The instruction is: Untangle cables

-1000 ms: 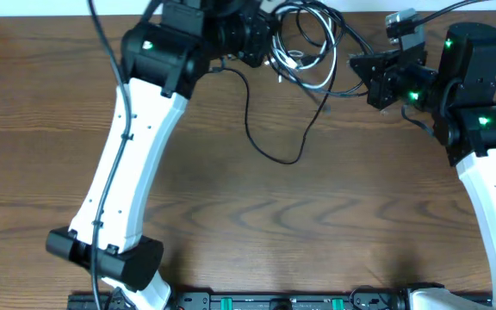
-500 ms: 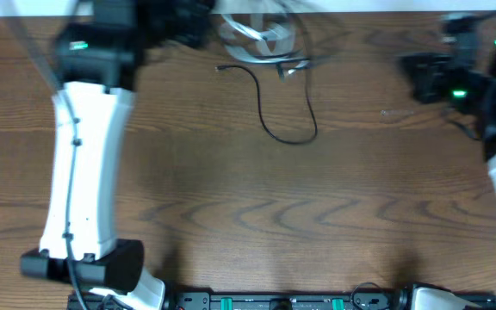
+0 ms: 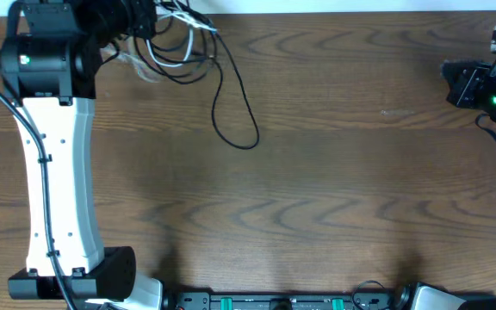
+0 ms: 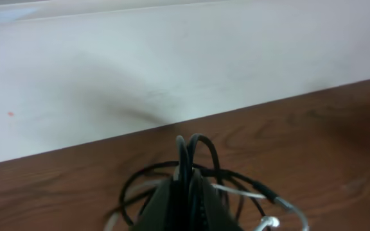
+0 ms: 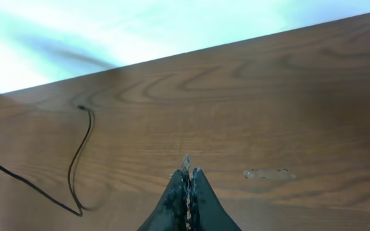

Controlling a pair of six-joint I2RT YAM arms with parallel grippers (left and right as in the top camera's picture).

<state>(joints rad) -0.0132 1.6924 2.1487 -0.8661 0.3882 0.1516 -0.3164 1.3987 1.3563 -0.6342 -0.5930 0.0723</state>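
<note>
Black and white cables (image 3: 172,50) hang bunched from the left pincer above the far left part of the wooden desk (image 3: 334,198). From above, the dark head of the left arm partly covers them, so the tangle itself cannot be sorted out. 1 length of the black cable (image 3: 246,145) trails out of the bunch toward the desk's middle and bends in a narrow loop.

The left pincer (image 4: 185,185) is pressed together on black loops that arch over its tips. Its wrist view is blurred, and the white cable (image 4: 289,209) shows only as a pale curve cut off at the lower edge. A pale wall (image 4: 172,70) stands behind.

The right pincer (image 5: 187,172) is pressed together with nothing between its tips. It sits near the desk's right edge, well apart from the bunch, and the overhead frame partly cuts it off. Its wrist view catches the black loop at left, 1 leg ending in a small dark tip, the other running out of frame.
</note>
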